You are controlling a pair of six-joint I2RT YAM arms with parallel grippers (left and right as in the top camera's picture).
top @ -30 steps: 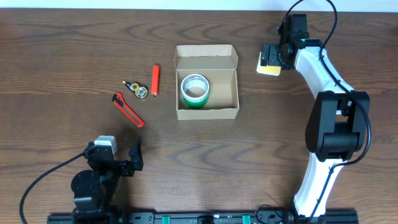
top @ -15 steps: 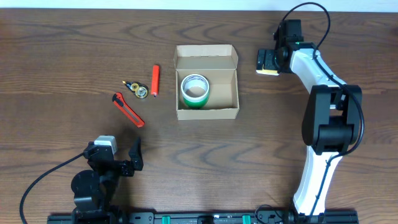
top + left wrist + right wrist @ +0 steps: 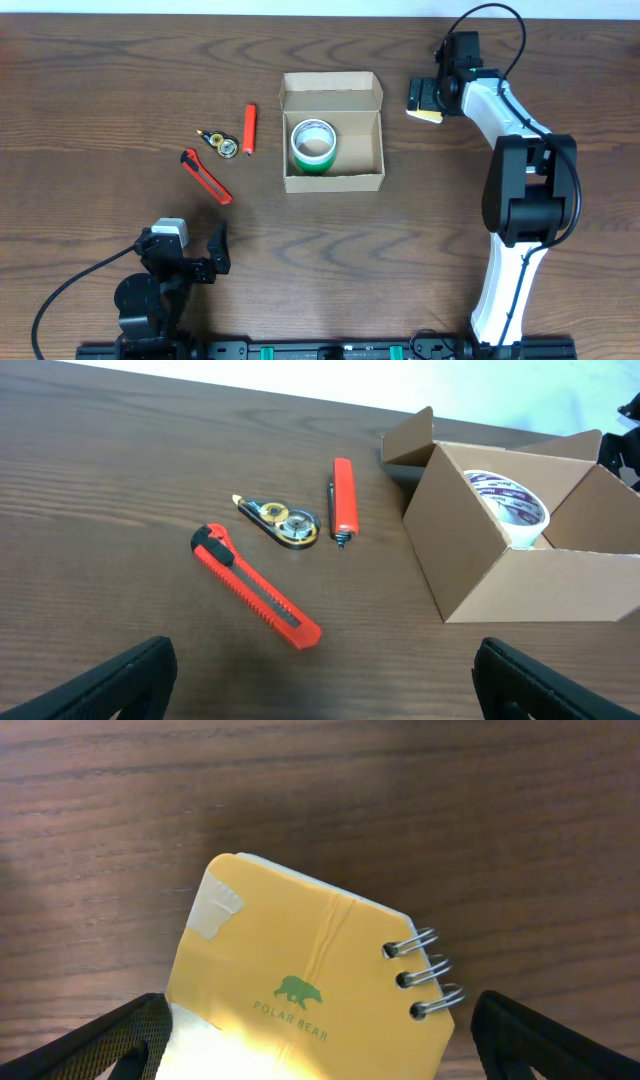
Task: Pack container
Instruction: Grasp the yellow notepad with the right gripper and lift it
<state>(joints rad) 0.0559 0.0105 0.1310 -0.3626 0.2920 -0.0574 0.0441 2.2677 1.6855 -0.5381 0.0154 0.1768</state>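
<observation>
The container (image 3: 332, 182) is an open tan cardboard box at the table's middle, also in the left wrist view (image 3: 510, 580). A green-and-white tape roll (image 3: 313, 145) lies inside it. My right gripper (image 3: 427, 93) is to the right of the box, its jaws set wide on both sides of a yellow spiral notepad (image 3: 424, 105) marked "Polar Bear" (image 3: 300, 980), with its fingers (image 3: 120, 1040) at the pad's edges. My left gripper (image 3: 325, 690) is open and empty near the front left (image 3: 210, 255).
A red utility knife (image 3: 206, 176), a small correction-tape dispenser (image 3: 218, 142) and a red marker (image 3: 250, 129) lie on the wood table left of the box. The box's lid flap (image 3: 330, 88) stands open at its far side.
My right gripper has moved a little left toward the box, and the yellow notepad has moved with it. The left arm has not moved.
</observation>
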